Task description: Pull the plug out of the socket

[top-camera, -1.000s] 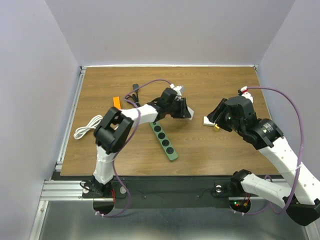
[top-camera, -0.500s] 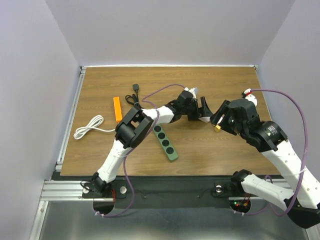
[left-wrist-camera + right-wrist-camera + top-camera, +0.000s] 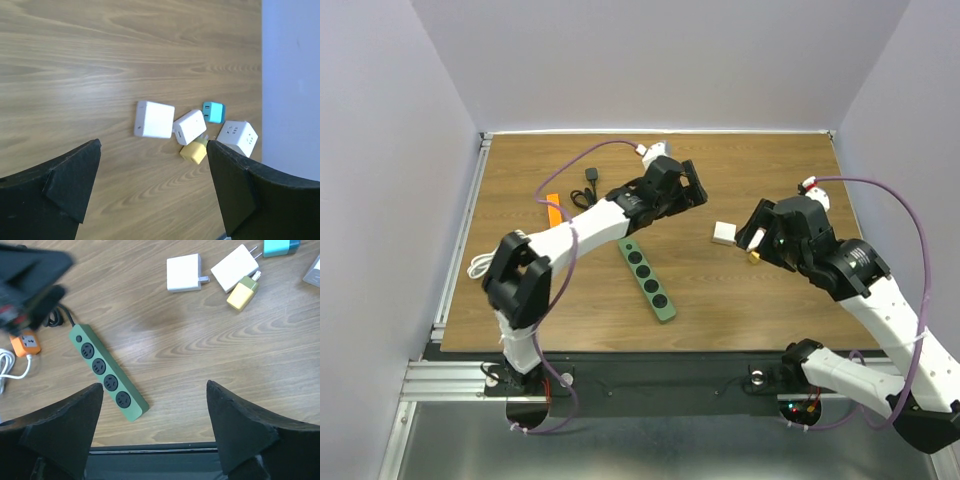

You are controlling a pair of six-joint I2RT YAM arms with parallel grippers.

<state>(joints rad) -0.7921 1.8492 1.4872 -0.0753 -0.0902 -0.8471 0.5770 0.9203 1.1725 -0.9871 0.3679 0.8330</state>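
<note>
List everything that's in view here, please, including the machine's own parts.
power strip: one, dark green with four empty black outlets, middle of the table
black cord: one, black, beyond the strip's far end
square adapter: one, white, right of centre
oblong adapter: one, white, beside the square one
small plug: one, yellow, against the oblong adapter
teal adapter: one, teal, next to the oblong adapter
cube socket: one, white, near the right edge
orange block: one, orange, left of the strip
coiled cable: one, white, left edge
table: one, brown wood
left gripper: one, black, open
right gripper: one, black, open
</note>
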